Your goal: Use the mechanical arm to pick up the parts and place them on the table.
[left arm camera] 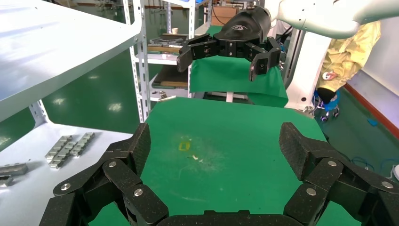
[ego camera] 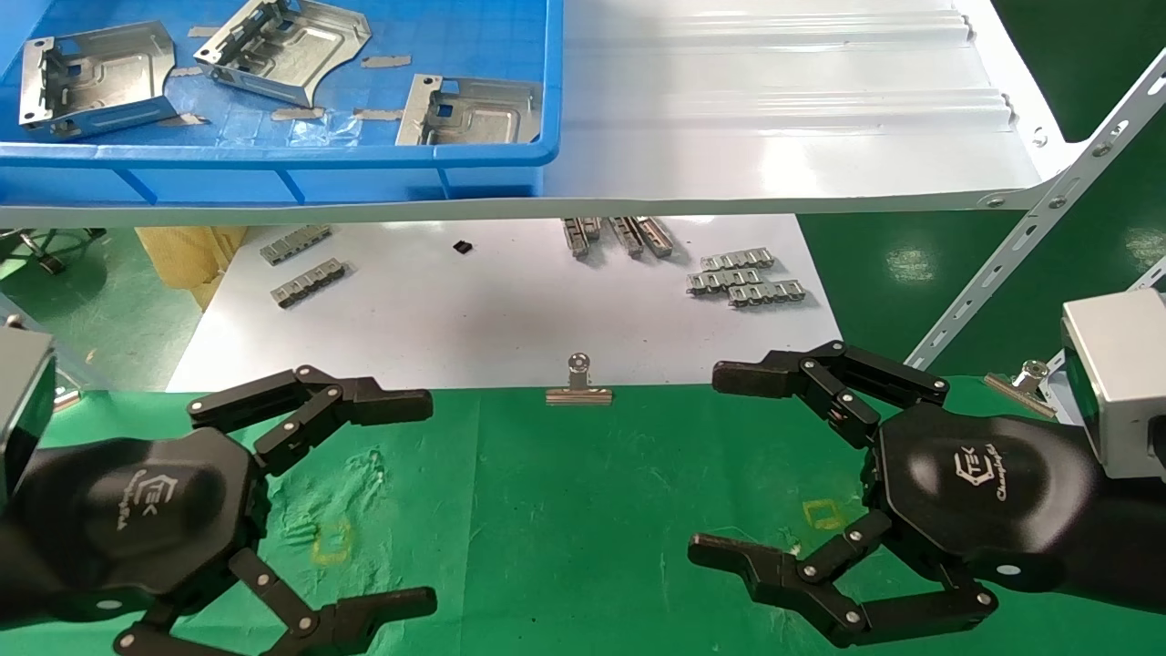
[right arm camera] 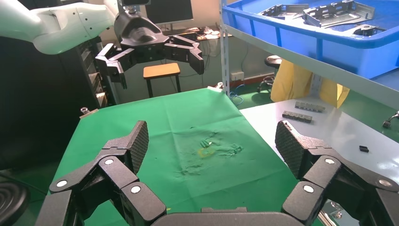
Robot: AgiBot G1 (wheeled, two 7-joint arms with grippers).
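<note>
Three silver parts lie in a blue bin on the upper shelf, at the far left [ego camera: 91,77], in the middle [ego camera: 282,46] and on the right [ego camera: 469,109]; the right wrist view shows them too [right arm camera: 329,12]. The mechanical arm's left gripper [ego camera: 428,501] hovers open over the left side of the green table [ego camera: 565,510], holding nothing, in front of the bin, at about its height. In its wrist view the left gripper [left arm camera: 216,146] frames only bare cloth. The right gripper [ego camera: 709,465] hangs open and empty over the table's right side, facing the left one.
The blue bin [ego camera: 273,164] sits on a glossy white ribbed shelf [ego camera: 774,109] that overhangs a white sheet [ego camera: 474,310]. Grey clip strips [ego camera: 747,278] lie on that sheet. A binder clip [ego camera: 579,383] holds the cloth's far edge. A perforated shelf brace [ego camera: 1029,246] slants at the right.
</note>
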